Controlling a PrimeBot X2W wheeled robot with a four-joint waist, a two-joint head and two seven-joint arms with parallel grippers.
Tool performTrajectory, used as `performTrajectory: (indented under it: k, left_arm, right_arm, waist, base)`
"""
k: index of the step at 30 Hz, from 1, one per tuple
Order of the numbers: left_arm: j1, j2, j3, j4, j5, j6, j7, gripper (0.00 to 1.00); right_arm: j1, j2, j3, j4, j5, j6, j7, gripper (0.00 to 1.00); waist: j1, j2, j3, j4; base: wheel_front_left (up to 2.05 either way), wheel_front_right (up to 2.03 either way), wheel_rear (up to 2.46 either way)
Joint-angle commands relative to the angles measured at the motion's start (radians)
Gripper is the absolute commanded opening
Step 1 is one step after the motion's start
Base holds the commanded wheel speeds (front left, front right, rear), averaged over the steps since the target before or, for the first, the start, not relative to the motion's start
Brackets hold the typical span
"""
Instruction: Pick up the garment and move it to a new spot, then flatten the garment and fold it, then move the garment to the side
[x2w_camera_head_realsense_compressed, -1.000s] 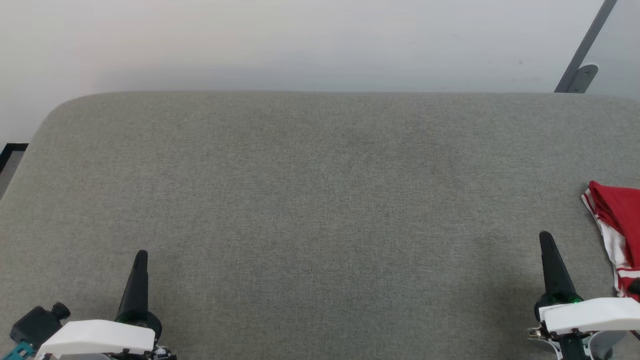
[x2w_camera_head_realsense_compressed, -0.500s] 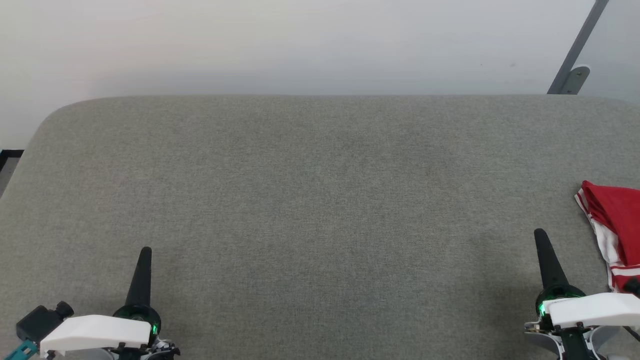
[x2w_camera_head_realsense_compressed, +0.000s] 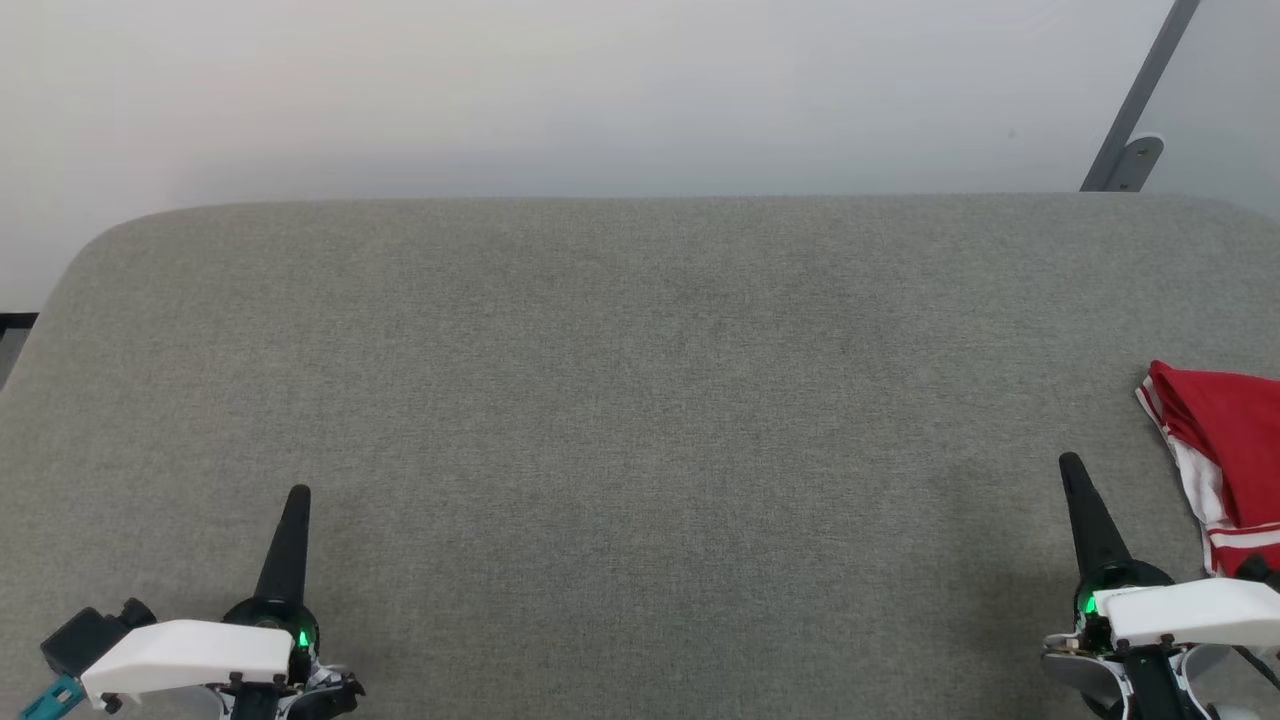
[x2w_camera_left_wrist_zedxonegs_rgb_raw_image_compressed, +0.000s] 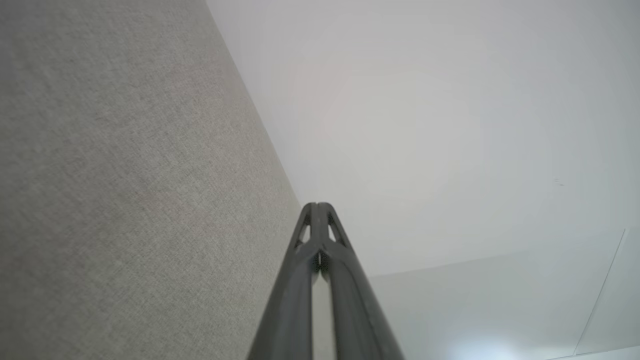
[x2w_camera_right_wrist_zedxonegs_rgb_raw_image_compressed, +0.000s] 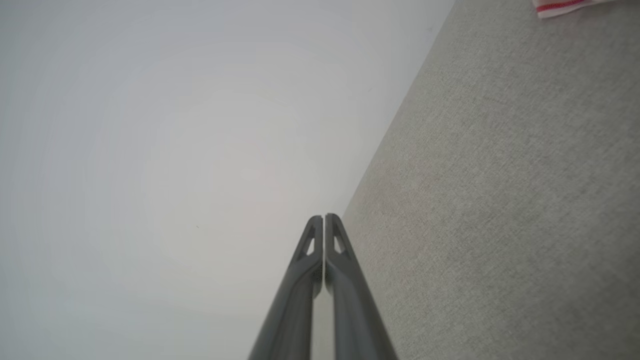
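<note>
The garment (x2w_camera_head_realsense_compressed: 1225, 450), red with a white sleeve and red-and-white striped trim, lies folded at the far right of the grey fabric surface (x2w_camera_head_realsense_compressed: 640, 400), cut off by the head view's edge. A striped corner of the garment (x2w_camera_right_wrist_zedxonegs_rgb_raw_image_compressed: 562, 6) peeks in at the top of the right wrist view. My right gripper (x2w_camera_head_realsense_compressed: 1072, 468) is shut and empty, a little to the left of the garment and apart from it. My left gripper (x2w_camera_head_realsense_compressed: 297, 497) is shut and empty at the lower left. Both show their fingers pressed together in the wrist views (x2w_camera_left_wrist_zedxonegs_rgb_raw_image_compressed: 318, 206) (x2w_camera_right_wrist_zedxonegs_rgb_raw_image_compressed: 323, 218).
A pale wall runs behind the surface's far edge. A grey metal strut with a bracket (x2w_camera_head_realsense_compressed: 1130, 150) stands at the back right. The surface's rounded back-left corner (x2w_camera_head_realsense_compressed: 90, 250) drops off to a dark floor strip.
The whole head picture has shifted left and slightly down, so the camera has moved. Both grippers stay shut and the garment lies as before.
</note>
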Motion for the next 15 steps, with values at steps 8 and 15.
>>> performTrajectory:
  k: [8, 15]
  left_arm:
    - [-0.032, -0.008, 0.013, 0.007, -0.066, 0.002, 0.025, 0.00]
    - [-0.045, -0.019, 0.019, 0.017, -0.118, 0.002, 0.042, 0.00]
  right_arm:
    - [-0.025, -0.003, 0.003, 0.011, 0.082, 0.000, 0.020, 0.00]
    - [-0.034, -0.003, 0.005, 0.025, 0.144, 0.000, 0.034, 0.00]
  waist:
    - [0.0000, -0.0001, -0.006, -0.007]
    - [0.0000, -0.0001, -0.012, -0.014]
  base:
    - [0.00, 0.00, 0.00]
    - [0.00, 0.00, 0.00]
